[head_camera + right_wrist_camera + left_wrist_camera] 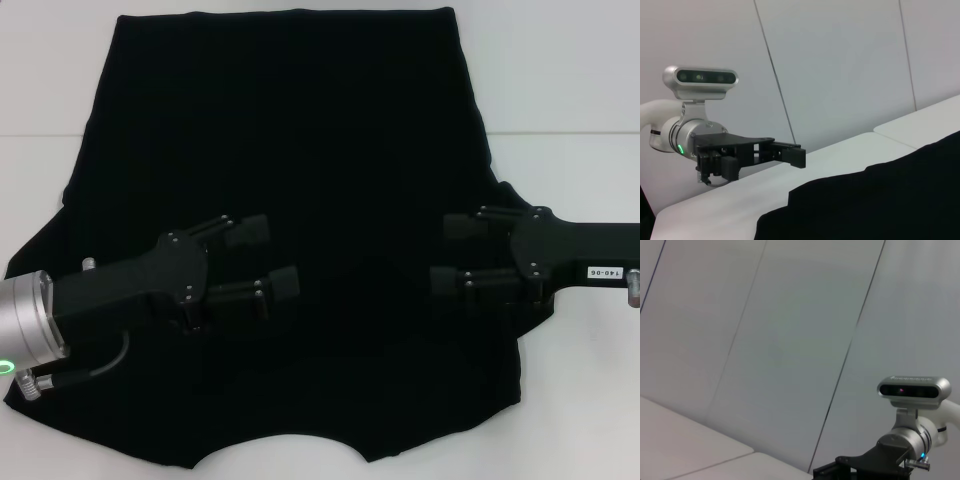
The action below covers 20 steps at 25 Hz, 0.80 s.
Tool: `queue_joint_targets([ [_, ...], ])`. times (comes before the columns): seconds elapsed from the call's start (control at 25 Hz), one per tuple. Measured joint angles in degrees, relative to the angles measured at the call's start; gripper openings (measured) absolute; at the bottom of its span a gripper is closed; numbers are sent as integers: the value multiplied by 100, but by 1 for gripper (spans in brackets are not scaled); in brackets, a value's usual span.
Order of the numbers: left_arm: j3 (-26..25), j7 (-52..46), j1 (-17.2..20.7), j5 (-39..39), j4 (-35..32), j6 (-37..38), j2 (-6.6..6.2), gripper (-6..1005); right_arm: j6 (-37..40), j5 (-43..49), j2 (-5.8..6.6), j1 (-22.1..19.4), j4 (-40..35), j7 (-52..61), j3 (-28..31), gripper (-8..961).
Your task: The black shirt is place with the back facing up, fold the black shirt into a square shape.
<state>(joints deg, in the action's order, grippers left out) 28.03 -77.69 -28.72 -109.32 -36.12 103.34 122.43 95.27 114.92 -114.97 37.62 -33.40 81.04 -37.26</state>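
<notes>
The black shirt (300, 180) lay flat on the white table (560, 80); both grippers, left (268, 258) and right (452, 252), hovered spread, empty. Only the right wrist view showed the left gripper clear above the fabric.

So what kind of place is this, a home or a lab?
Probably a lab or test cell: a plain white table, bare panelled walls, and a black shirt laid flat between the left claw and right claw, both open.

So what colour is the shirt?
The shirt is plain black, clearest in the head view.
</notes>
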Motion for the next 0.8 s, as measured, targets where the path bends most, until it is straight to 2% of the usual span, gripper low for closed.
queue_joint_targets([
  [0.48, 1, -1, 9, -19, -6, -74, 0, 932, -6, -2, -17, 9, 0, 0, 22, 912],
  [0.68, -94, -27, 44, -20, -5, -310, 1, 933, -12, -12, -37, 9, 5, 0, 52, 912],
  [0.8, -302, -439, 66, -20, -11, -749, -5, 933, -33, -16, -60, 9, 9, 0, 85, 912],
])
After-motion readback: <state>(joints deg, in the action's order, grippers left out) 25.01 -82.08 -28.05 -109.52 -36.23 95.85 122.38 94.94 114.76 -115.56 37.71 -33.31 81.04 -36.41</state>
